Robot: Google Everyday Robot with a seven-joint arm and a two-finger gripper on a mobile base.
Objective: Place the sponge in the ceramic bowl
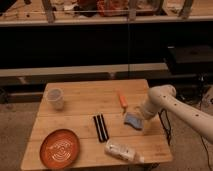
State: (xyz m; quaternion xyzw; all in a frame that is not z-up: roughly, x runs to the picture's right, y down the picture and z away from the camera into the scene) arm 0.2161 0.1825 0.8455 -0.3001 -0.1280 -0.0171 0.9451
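The light-blue sponge (132,120) lies on the right part of the wooden table (80,117), tilted a little. My gripper (142,115) is at the end of the white arm that reaches in from the right, and it is down at the sponge's right edge, touching or nearly touching it. The orange-red ceramic bowl (60,148) with pale rings sits at the table's front left corner, far from the gripper.
A translucent plastic cup (55,98) stands at the back left. An orange marker (122,100) lies just behind the sponge. Two black bars (100,127) lie mid-table, and a white bottle (121,150) lies on its side near the front edge. Dark shelving stands behind.
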